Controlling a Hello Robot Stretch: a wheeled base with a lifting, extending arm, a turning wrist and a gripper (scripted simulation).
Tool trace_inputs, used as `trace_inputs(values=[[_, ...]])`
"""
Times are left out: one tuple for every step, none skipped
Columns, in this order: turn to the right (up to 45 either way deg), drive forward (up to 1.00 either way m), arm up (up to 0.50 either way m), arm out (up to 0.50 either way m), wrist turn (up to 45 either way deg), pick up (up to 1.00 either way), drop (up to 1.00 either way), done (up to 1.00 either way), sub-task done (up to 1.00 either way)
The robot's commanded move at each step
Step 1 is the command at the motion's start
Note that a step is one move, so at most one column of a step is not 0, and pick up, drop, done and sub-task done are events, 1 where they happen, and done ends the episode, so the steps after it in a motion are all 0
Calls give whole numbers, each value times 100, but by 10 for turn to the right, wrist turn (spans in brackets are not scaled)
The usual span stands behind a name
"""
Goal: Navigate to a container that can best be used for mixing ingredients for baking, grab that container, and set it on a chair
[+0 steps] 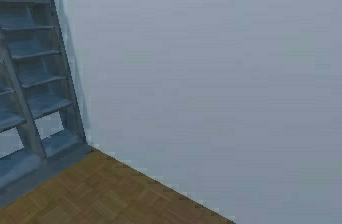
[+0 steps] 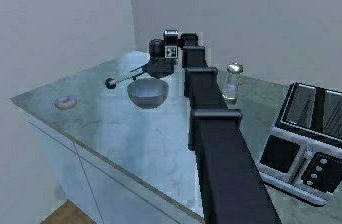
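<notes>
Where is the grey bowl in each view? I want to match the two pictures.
Arm side view: the grey bowl stands on the countertop, a little left of the middle and left of the dark arm.
Forward view: blue shelves at the left, with a pale wall beside them.
Shared landmark: the wooden floor, which is at the arm side view's bottom left.

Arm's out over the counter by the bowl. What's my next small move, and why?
Probably draw the arm back slightly, then lower. In the arm side view the gripper shows just farther out than the grey bowl, which stands on the countertop. I cannot tell whether it holds anything.
</notes>
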Motion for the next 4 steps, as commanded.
trace_inputs(values=[[0, 0, 0, 0, 180, 0, 0, 0, 0], [0, 0, -12, 0, 0, 0, 0, 0, 0], [0, 0, 0, 0, 0, 100, 0, 0, 0], [0, 0, 10, 0, 0, 0, 0, 0, 0]])
